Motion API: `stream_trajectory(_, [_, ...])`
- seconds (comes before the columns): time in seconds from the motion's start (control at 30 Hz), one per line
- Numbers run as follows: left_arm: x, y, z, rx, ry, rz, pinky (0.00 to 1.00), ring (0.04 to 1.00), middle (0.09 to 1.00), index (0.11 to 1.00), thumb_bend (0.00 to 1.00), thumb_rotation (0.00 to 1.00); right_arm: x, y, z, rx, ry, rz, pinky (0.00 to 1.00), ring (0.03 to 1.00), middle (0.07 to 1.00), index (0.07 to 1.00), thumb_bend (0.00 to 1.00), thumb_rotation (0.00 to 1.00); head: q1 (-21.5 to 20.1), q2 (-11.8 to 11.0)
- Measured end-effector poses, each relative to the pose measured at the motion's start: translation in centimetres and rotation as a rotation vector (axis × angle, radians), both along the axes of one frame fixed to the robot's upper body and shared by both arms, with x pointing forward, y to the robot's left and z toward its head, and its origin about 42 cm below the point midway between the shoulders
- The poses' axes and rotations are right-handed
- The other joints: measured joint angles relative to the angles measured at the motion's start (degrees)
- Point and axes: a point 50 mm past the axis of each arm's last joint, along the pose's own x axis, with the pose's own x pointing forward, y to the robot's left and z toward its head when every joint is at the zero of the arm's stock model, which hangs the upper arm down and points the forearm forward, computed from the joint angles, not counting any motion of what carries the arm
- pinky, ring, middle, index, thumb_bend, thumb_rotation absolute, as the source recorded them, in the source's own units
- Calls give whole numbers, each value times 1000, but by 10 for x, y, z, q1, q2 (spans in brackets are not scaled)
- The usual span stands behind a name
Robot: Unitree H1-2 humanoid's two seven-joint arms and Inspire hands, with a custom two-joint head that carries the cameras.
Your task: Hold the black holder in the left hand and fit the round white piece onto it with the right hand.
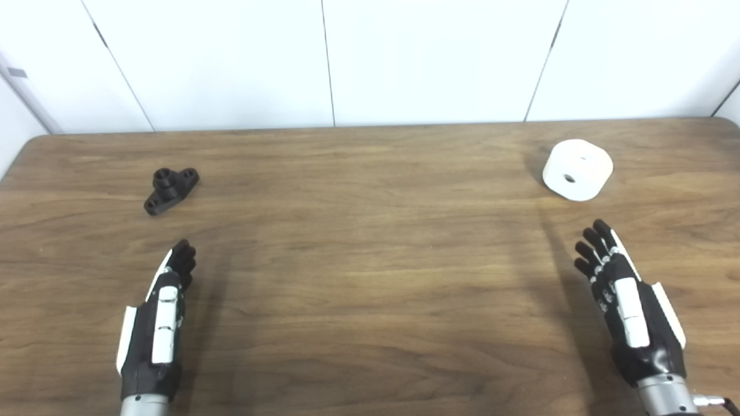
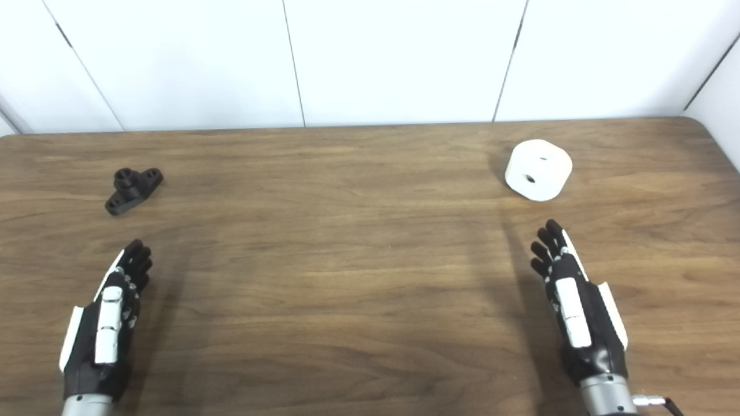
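Left eye view: I see the wooden table (image 1: 370,277) stretching to a white panelled wall (image 1: 370,58) along its far edge. The black holder (image 1: 171,189) lies flat on the table toward the far left corner, its short round boss pointing up and its flange running diagonally. My left hand (image 1: 159,323) hovers near the table's near edge on the left side, fingers stretched out straight and held close together, holding nothing, well short of the holder. The round white piece (image 1: 577,169) sits toward the far right corner, tilted a little so that its face with the small centre hole looks toward me. My right hand (image 1: 630,306) is near the near edge on the right, fingers extended and slightly fanned, empty, with its fingertips pointing toward the white piece but clearly apart from it. Right eye view: the same layout, seen from a little to one side. The holder rests alone near the far left, the white piece alone near the far right, and both hands are flat, empty and unclenched over bare wood, each with its shadow falling on the table beside it.
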Motion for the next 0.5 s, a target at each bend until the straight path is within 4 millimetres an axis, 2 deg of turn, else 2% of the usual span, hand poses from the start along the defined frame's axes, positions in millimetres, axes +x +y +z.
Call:
stream_trajectory(0.27, [0, 0, 0, 1, 0, 0, 1000, 960, 948, 951, 453, 947, -1, 0, -1, -1, 4, -2, 937, 945, 962, 965, 574, 947, 18, -11])
stream_trajectory(0.43, [-1, -2, -1, 2, 2, -5, 1000, 967, 951, 957, 446, 946, -5, -3, -5, 6, 16, -6, 943, 949, 967, 971, 564, 951, 67, -40])
stream_trajectory(0.5, [-2, -4, -2, 9, 2, -7, 1000, 966, 952, 957, 428, 950, -6, -5, -6, 11, 18, -9, 960, 959, 974, 975, 566, 951, 93, -60])
